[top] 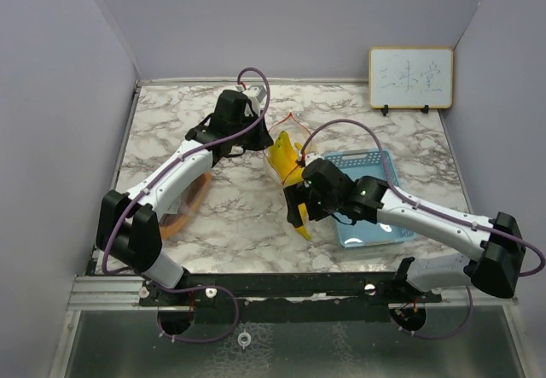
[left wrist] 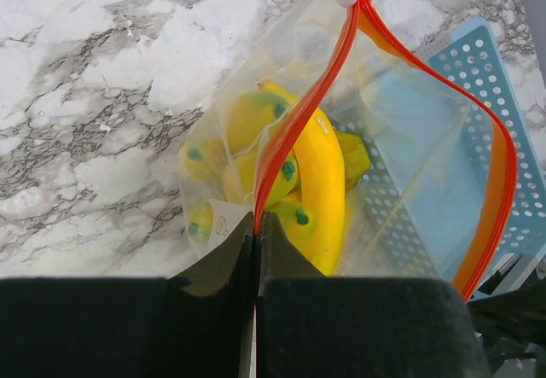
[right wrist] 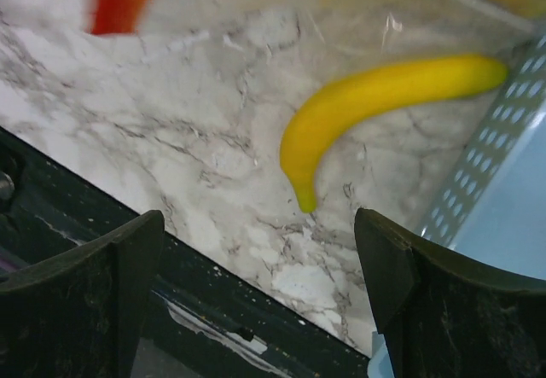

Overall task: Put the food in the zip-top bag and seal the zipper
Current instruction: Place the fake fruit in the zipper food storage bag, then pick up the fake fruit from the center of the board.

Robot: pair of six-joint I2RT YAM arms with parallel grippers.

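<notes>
One banana [right wrist: 375,109] lies loose on the desk [right wrist: 171,130] beside the basket [right wrist: 503,182], with the right gripper [right wrist: 256,250] above it, jaws wide. It looks light, rigid and slick, so pinch it mid-curve. More bananas [left wrist: 320,182] sit in the zip-top bag [left wrist: 426,173], whose limp rim the left gripper [left wrist: 256,237] pinches tight.

Clear zip-top bag [left wrist: 213,122], red zipper [left wrist: 299,113] open, yellow bananas [left wrist: 320,182] inside; one banana [right wrist: 375,96] loose on table [right wrist: 171,96].
</notes>
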